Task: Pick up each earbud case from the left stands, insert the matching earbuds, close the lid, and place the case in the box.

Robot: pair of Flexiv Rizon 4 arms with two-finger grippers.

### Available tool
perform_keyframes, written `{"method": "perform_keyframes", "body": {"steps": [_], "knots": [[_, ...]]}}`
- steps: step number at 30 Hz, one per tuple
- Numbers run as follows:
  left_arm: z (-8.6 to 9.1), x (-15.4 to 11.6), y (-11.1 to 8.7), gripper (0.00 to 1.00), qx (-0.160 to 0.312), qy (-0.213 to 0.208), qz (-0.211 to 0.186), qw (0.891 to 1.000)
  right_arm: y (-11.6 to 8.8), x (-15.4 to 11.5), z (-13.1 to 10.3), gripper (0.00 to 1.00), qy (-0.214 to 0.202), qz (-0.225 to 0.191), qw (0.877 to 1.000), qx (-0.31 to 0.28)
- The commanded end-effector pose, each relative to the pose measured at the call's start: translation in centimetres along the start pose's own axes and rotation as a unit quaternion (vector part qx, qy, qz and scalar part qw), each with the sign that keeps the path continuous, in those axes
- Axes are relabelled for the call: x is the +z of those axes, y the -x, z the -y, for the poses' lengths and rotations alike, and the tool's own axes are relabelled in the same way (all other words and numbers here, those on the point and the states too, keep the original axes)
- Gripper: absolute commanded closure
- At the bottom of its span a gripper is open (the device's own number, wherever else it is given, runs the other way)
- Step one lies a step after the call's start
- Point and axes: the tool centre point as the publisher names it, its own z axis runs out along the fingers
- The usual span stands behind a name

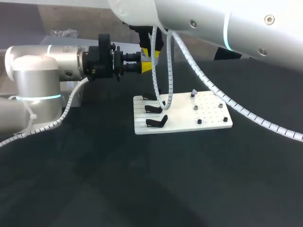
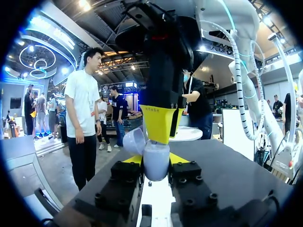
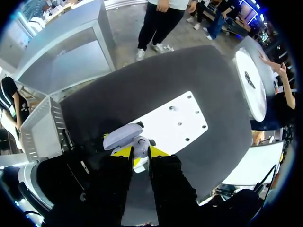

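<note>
- Left arm (image 1: 47, 66) enters the head view from the left edge and lies level. The left gripper (image 1: 144, 66) sits at upper centre of the frame, in the air behind the white board (image 1: 184, 124).
- Left wrist view: the earbud case (image 2: 155, 163), pale lavender, is clamped between the left gripper's (image 2: 156, 160) two yellow tips, one on each side.
- The lid (image 2: 134, 141) stands open, tilted off to one side of the case body.
- Right arm (image 1: 227, 23) comes in from the upper right corner of the head view. The right gripper (image 1: 150, 47) points down and meets the left gripper at upper centre.
- Right gripper (image 2: 161, 124) reaches the case's open top from above. It grasps something; exactly what: cannot tell.
- Right wrist view: the case (image 3: 127, 138), lid raised, is just ahead of the right gripper (image 3: 139, 153), with the board (image 3: 180, 120) further below.
- Board lies flat on the dark table (image 1: 142, 189), centre frame, slightly right.
- Three black stands (image 1: 156, 122) sit in a column on the board's left part, and small pegs (image 1: 195, 108) dot its right part.
- Case hangs clear of board and table.
</note>
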Motion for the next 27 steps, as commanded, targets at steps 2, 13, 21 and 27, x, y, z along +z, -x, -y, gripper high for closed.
{"method": "perform_keyframes", "body": {"steps": [2,13,21,27], "knots": [[-0.1,-0.1,0.1,1.0,0.0,0.0,0.001,1.0,0.2,0.1,-0.2,0.79,-0.002,-0.004,1.0,0.0],[-0.1,-0.1,0.1,1.0,0.0,0.0,0.001,1.0,-0.2,-1.5,-0.2,0.6,0.023,0.004,1.0,-0.008],[-0.1,-0.1,0.1,1.0,0.0,0.0,0.001,1.0,-1.4,-4.2,2.2,0.39,0.136,0.058,0.986,-0.072],[-0.1,-0.1,0.1,1.0,0.0,0.0,0.001,1.0,-2.0,-4.8,4.4,0.0,0.166,0.104,0.972,-0.126]]}}
